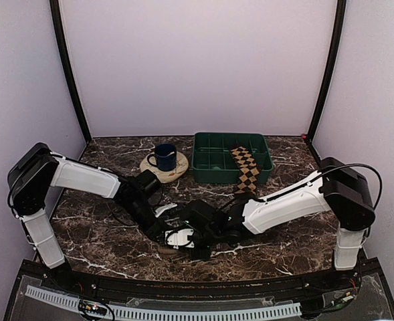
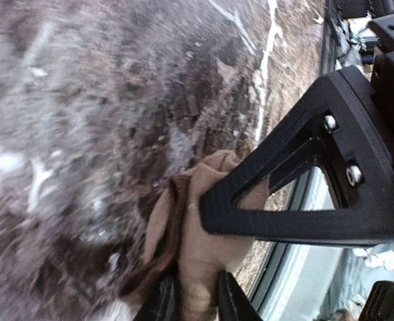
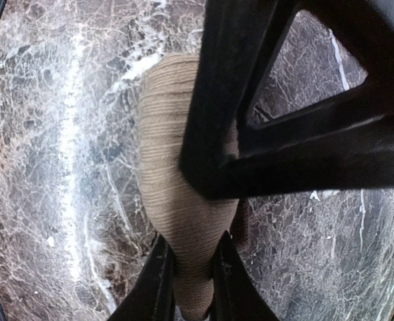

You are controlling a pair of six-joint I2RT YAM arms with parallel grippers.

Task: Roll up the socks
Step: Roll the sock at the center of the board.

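Tan sock (image 3: pixel 183 200) is clenched in the low right claw (image 3: pixel 193 287); the left claw (image 2: pixel 197 297) cannot be judged.

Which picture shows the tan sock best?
The right wrist view: the tan sock fills the middle, sharp enough to see its ribs. The left wrist view shows it crumpled and blurry; the top view barely shows it.

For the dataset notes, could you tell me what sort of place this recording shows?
Probably a robot test booth: plain pale walls, black corner posts and a marble-patterned table.
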